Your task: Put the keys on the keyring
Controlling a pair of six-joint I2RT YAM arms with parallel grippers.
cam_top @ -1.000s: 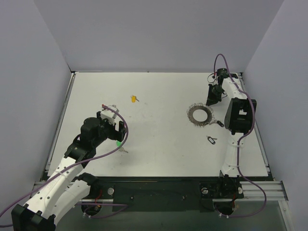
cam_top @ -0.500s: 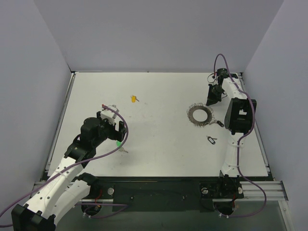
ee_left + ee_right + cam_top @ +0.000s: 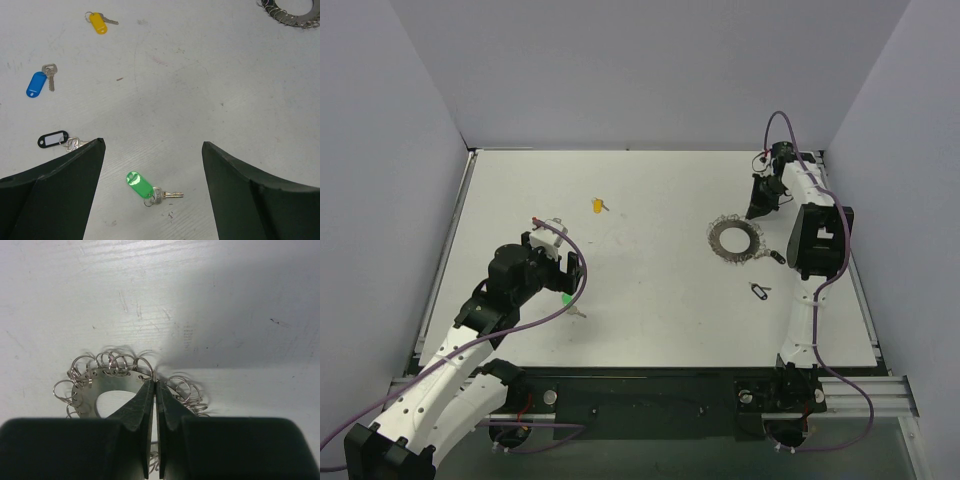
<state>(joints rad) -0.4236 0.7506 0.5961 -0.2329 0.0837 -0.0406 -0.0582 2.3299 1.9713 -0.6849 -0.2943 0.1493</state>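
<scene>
The keyring (image 3: 736,238) is a flat silver disc with an open centre, fringed with several small wire rings (image 3: 107,385). My right gripper (image 3: 154,382) is shut, with one of those small wire rings pinched at its fingertips; from above it (image 3: 757,210) stands at the keyring's back edge. My left gripper (image 3: 153,142) is open and hovers over a green-tagged key (image 3: 140,184), which lies flat between the fingers, untouched. The same green key (image 3: 566,298) shows beside the left gripper (image 3: 563,283) from above. Yellow-tagged (image 3: 98,23), blue-tagged (image 3: 36,84) and black-tagged (image 3: 52,139) keys lie farther off.
The yellow-tagged key (image 3: 597,206) lies toward the back middle of the white table (image 3: 650,300). A small dark item (image 3: 760,290) rests near the right arm's upright link. Grey walls close in the table on three sides.
The right gripper's jaws have closed the last bit onto the small ring of the keyring. The left arm has hardly moved.
</scene>
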